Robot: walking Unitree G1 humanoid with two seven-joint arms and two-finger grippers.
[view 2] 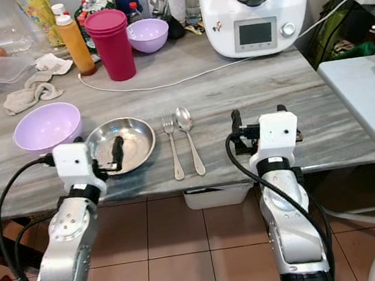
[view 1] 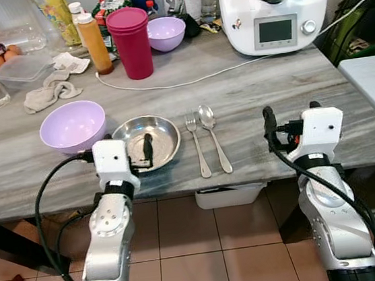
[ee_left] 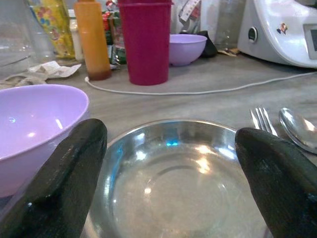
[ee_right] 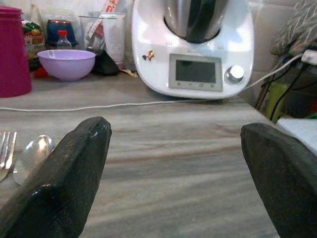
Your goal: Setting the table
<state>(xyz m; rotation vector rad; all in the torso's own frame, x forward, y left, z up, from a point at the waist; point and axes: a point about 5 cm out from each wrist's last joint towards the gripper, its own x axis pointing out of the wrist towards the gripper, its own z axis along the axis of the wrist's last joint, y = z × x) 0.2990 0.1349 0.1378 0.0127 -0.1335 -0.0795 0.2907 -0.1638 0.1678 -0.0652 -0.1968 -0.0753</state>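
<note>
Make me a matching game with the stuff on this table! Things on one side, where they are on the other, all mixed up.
Things:
1. steel plate
2. fork
3. magenta cup
4. left gripper

Places:
A. at the back, beside the orange bottle
B. open over the steel plate
C. between the plate and the spoon
D. just right of the near purple bowl

Pairs: 1-D, 2-C, 3-A, 4-B

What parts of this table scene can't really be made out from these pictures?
- Near rim of the steel plate: covered by the left gripper in the eye views.
- Food processor: its top is cut off by the frame edge.
- Items behind the pink tumbler: crowded and overlapping, labels too small to read.
- Plastic bin under the table: mostly hidden by the tabletop.
</note>
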